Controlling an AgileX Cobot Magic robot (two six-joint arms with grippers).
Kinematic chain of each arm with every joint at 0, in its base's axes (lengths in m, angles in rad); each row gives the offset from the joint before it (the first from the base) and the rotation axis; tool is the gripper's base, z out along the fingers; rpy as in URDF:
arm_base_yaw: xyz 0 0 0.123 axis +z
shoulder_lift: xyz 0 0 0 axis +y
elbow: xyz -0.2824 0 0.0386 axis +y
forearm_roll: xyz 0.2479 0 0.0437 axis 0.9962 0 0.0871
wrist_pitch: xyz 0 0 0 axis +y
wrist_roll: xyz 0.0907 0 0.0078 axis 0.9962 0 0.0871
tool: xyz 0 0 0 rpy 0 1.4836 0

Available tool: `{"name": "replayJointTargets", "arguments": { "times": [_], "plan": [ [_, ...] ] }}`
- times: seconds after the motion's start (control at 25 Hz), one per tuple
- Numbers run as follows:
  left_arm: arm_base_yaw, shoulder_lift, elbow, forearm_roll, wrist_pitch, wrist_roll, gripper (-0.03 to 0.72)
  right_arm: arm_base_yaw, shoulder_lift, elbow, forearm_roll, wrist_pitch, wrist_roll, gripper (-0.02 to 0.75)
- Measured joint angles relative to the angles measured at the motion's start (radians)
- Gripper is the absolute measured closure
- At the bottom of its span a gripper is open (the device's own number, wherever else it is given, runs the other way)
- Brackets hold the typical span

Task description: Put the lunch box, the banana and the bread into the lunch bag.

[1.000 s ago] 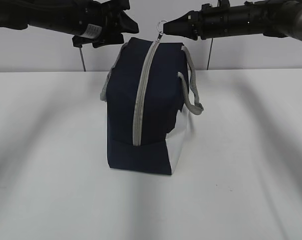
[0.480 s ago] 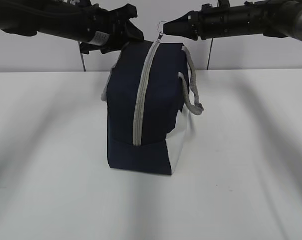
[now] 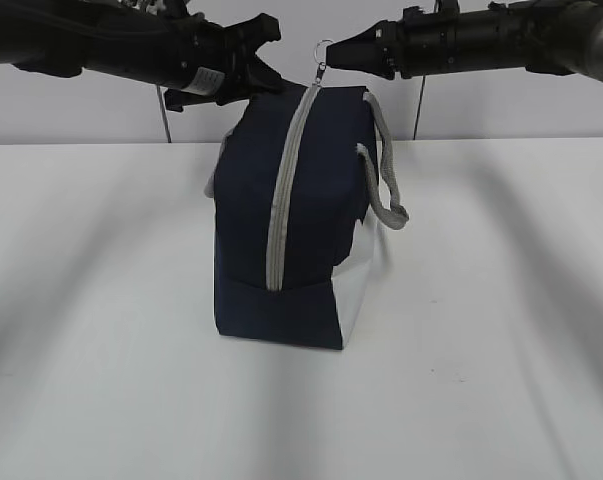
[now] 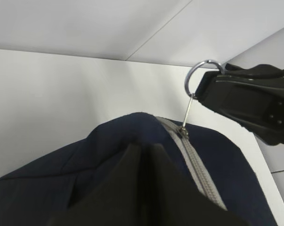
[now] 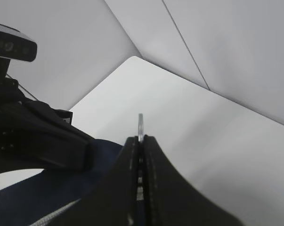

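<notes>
The dark navy lunch bag [image 3: 243, 220] stands in the middle of the white table with its grey zipper [image 3: 279, 200] closed. My right gripper [image 3: 338, 52] is shut on the metal zipper pull ring [image 3: 324, 46] at the bag's far top end; the ring pokes out between the fingertips in the right wrist view [image 5: 140, 123]. My left gripper [image 3: 264, 80] is at the bag's top left edge. In the left wrist view its jaws [image 4: 142, 146] are closed on a ridge of the bag's fabric [image 4: 109, 155]. The lunch box, banana and bread are out of view.
Grey strap handles [image 3: 386, 185] hang on the bag's right side, with a white side panel [image 3: 356, 285] below. The white table [image 3: 481, 350] spreads all round the bag. A wall stands close behind, with a thin dark rod [image 3: 165, 120] at the back left.
My left gripper has moved right and down onto the bag's top left edge. The right gripper has kept its hold on the pull ring without moving.
</notes>
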Motion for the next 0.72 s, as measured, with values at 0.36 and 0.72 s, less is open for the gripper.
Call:
{"name": "replayJointTargets", "arguments": {
  "times": [0.36, 0.72],
  "plan": [
    [-0.001, -0.010, 0.000, -0.003, 0.046, 0.005, 0.676, 0.004, 0.000, 0.000, 0.071, 0.047, 0.006, 0.754],
    [-0.001, -0.064, 0.000, 0.021, 0.097, 0.069, 0.677, 0.004, 0.000, 0.000, 0.069, 0.097, 0.047, 0.754]
  ]
}}
